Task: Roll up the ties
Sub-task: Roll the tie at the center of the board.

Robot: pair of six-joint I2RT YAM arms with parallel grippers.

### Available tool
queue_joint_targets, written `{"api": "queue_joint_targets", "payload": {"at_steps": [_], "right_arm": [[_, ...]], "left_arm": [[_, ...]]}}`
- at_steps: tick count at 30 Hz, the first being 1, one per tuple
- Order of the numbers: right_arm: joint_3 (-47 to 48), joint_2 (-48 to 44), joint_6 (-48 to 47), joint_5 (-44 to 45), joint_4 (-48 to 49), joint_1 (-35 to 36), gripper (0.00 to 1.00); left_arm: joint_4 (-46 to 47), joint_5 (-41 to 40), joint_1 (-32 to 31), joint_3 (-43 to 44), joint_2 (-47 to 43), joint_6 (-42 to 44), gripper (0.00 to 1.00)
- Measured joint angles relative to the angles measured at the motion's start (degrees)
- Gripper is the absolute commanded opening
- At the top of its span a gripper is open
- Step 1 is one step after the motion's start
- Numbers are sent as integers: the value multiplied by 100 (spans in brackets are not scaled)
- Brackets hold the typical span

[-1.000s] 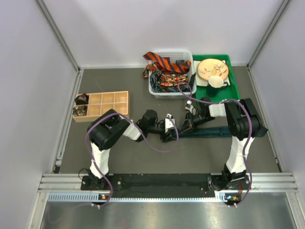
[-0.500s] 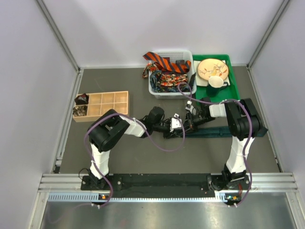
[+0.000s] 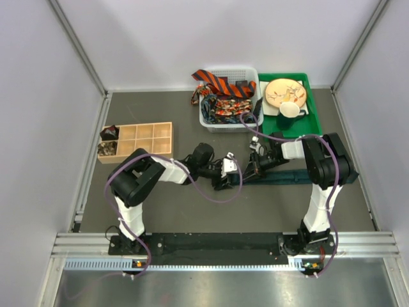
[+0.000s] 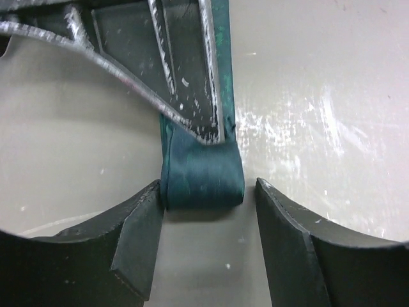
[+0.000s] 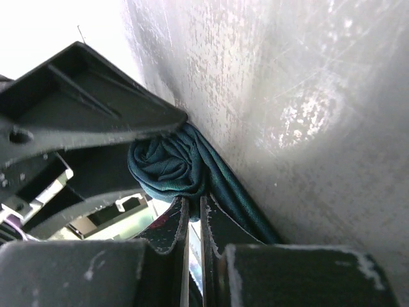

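Rolling of the teal tie (image 5: 167,165) is in hand on the table (image 3: 192,211): the left gripper (image 4: 206,187) stands parted astride the roll, and the right gripper (image 5: 193,200), pressed closed, has its tips at the roll's edge. Next, I judge, the left must clasp the roll so winding can take up the flat tail rightward.

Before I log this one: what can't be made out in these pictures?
Top view: the teal tie's rolled end, hidden under the left gripper and right gripper.
Right wrist: whether the shut right gripper pinches fabric; its own fingers cover the spot.
Left wrist: the tie's length, cut off by the right fingers and top edge.
Top view: how many ties fill the basket; piled, too small.
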Motion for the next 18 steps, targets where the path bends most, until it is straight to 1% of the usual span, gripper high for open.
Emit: {"api": "queue_joint_targets", "payload": {"at_steps": [6, 13, 16, 18], "right_arm": [[4, 9, -2, 2, -11, -4, 0], [15, 24, -4, 0, -28, -7, 0], [20, 46, -4, -20, -28, -11, 0], [22, 50, -7, -24, -28, -11, 0]], "left_arm": [[562, 223, 114, -282, 0, -186, 66], [1069, 321, 111, -284, 210, -413, 60], [1110, 317, 111, -284, 221, -426, 59], [1113, 319, 107, -284, 227, -426, 56]]}}
